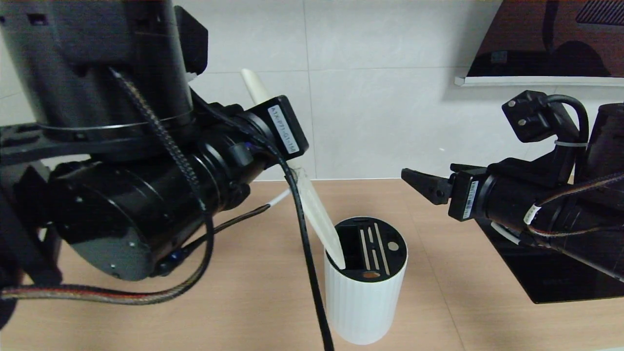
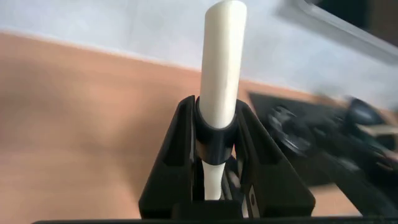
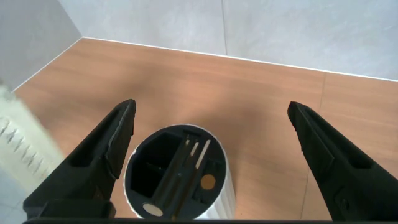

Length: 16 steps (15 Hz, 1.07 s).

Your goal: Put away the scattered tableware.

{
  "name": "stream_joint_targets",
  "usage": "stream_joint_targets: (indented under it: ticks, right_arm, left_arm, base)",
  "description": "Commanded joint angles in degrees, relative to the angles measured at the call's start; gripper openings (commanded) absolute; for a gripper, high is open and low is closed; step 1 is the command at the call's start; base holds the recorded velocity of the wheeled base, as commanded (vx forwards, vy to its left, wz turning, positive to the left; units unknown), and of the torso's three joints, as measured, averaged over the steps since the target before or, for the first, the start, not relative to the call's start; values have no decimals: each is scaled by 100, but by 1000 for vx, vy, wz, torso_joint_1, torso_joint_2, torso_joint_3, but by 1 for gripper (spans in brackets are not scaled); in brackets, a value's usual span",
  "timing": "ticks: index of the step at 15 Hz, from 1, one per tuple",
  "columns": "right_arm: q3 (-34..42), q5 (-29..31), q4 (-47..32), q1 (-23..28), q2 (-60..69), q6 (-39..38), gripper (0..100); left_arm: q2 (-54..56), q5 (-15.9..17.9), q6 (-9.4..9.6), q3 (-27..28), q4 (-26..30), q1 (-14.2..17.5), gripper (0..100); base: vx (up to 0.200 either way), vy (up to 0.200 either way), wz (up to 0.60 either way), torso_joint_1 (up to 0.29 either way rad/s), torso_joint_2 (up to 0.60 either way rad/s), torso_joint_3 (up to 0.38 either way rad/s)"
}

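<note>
A white ribbed cylindrical holder [image 1: 363, 302] with a black slotted top [image 1: 375, 246] stands on the wooden counter. My left gripper [image 1: 279, 124] is above and to its left, shut on a long cream utensil [image 1: 317, 212]. The utensil slants down and its lower end is still outside the holder's open compartment. In the left wrist view the fingers [image 2: 249, 134] clamp the cream handle [image 2: 221, 68]. My right gripper [image 1: 423, 185] hangs open, with nothing in it, above and to the right of the holder. From the right wrist the holder [image 3: 177, 180] lies below the gripper [image 3: 211, 109], with the utensil [image 3: 22, 155] beside it.
A black cooktop [image 1: 560, 278] is set in the counter at the right, under my right arm. A dark range hood [image 1: 551, 39] hangs on the tiled wall above it. A cable [image 1: 312, 273] from my left arm hangs in front of the holder. Bare counter [image 1: 234, 312] lies left of the holder.
</note>
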<state>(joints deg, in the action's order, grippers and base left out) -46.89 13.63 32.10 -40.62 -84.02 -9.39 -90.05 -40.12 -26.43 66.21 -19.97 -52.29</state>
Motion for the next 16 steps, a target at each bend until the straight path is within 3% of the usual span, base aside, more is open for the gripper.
stream_joint_targets:
  ticks: [1,4,5,6,7,16]
  right_arm:
    - [4,-1,7,10,-27,-11,100]
    - [4,-1,7,10,-62,-2,100]
    - [4,-1,7,10,-62,-2,100]
    - [4,-1,7,10,-71,-2,100]
    - [4,-1,16,10,-71,-2,100]
    - [13,-1,16,1,-71,-2,100]
  left_arm:
    - [-557,-453,446,-126,-719,-388,0]
    - [-997,-673,1351,-635,-2310,-520,0]
    - [-1058,-725,1430,-662,-2486,-520,0]
    - [-1199,-804,1685,-758,-3013,-520,0]
    - [-1208,-804,1773,-820,-3136,-520,0]
    - [-1392,-796,1738,-829,-3215,-520,0]
  base:
    - [0,0,0,0,0,0]
    - [0,0,0,0,0,0]
    - [0,0,0,0,0,0]
    - [0,0,0,0,0,0]
    - [0,0,0,0,0,0]
    - [0,0,0,0,0,0]
